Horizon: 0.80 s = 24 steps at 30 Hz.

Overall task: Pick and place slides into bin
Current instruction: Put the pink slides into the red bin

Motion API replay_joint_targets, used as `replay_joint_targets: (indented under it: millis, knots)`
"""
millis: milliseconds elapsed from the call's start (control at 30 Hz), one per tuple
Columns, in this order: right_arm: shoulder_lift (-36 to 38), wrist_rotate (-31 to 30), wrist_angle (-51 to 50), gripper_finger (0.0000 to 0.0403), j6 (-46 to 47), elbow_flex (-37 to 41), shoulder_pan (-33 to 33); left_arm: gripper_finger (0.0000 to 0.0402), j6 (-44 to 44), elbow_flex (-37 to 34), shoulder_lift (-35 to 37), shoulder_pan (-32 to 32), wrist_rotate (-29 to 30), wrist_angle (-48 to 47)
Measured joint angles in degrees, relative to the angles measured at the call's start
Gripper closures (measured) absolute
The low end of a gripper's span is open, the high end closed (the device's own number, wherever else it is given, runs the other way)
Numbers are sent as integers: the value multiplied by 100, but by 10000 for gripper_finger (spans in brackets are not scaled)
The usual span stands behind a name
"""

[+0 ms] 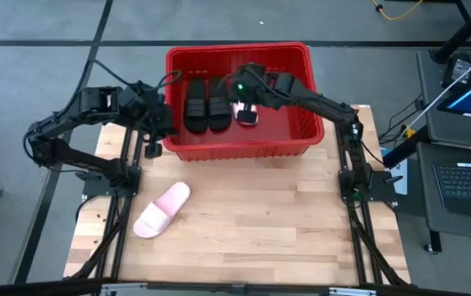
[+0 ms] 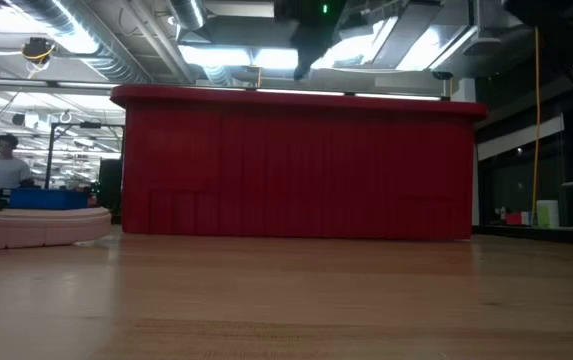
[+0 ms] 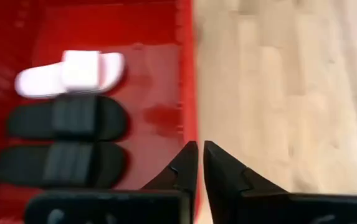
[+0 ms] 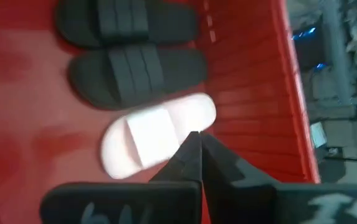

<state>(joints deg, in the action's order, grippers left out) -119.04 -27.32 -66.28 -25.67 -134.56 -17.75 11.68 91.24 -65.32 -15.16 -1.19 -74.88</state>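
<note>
The red bin (image 1: 239, 144) stands at the table's far middle. Two black slides (image 1: 206, 107) lie flat side by side on its floor, with a pale pink slide (image 1: 246, 116) just to their right; all three show in the right wrist view (image 4: 156, 140). The second pink slide (image 1: 161, 210) lies sole down on the table, near left, and shows in the low view (image 2: 26, 225). My right gripper (image 4: 197, 146) is shut and empty, above the pink slide in the bin and higher than the rim (image 2: 306, 45). My left gripper (image 3: 201, 155) is shut and empty over the bin's near wall, by its left corner (image 1: 152, 141).
The bin's near wall (image 3: 187, 93) runs right under my left fingers. Bare wooden table (image 1: 268, 222) stretches from the bin to the near edge. A desk with a laptop (image 1: 465, 185) stands off the table's right side. A person (image 2: 6, 165) sits far behind.
</note>
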Motion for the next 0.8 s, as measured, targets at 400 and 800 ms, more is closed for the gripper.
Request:
replay_joint_targets:
  millis: [400, 800]
  knots:
    - [860, -134, -913, 401, 1563, 4, 1325, 273, -916, 0, -49, 777, -688, -701]
    - [1061, -152, -1035, 402, 2389, 992, 2291, 268, -3121, -484, -50, 2269, -369, -715]
